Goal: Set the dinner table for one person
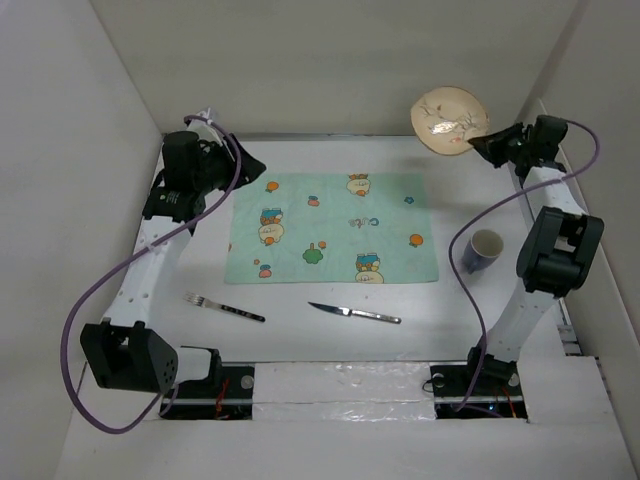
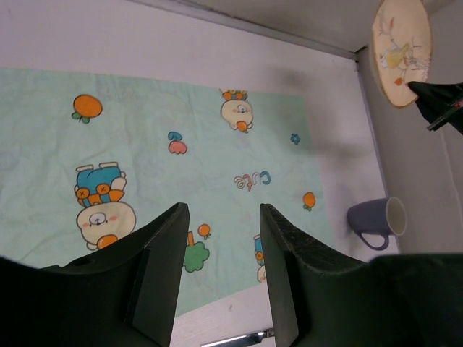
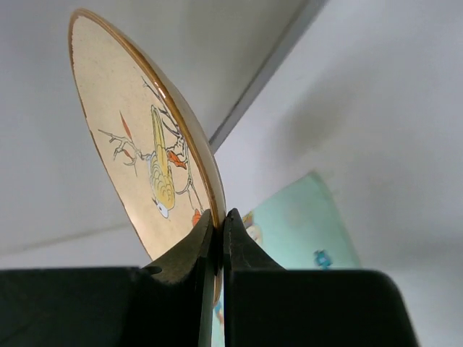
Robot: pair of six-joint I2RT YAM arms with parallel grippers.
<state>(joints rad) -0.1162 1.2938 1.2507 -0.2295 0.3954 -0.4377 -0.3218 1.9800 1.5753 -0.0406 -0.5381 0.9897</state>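
From above, the right arm's fingers [image 1: 482, 147] pinch the near rim of a round cream plate [image 1: 450, 120] painted with a bird, held tilted on edge at the far right corner of the flat white matte bench [image 1: 440, 310]. Nearer than those fingers stands a blue-grey mug [image 1: 484, 250]. The left arm's fingers [image 1: 250, 163] are parted and hold nothing, just beside the far left corner of a mint-green cartoon-printed placemat [image 1: 335, 228]. Near that placemat's front edge lie a steel fork [image 1: 224, 307] and a steel table knife [image 1: 354, 313], well apart.

The left wrist view shows the parted fingers [image 2: 168, 246] above the placemat [image 2: 181, 159]. The mug [image 2: 376, 223] is to their right on the bench [image 2: 347, 144], and the plate [image 2: 401, 50] is far beyond them.

In the right wrist view the fingers [image 3: 219, 231] are clamped on the plate's [image 3: 137, 144] rim. The placemat [image 3: 304, 224] lies beyond them on the bench [image 3: 376, 130].
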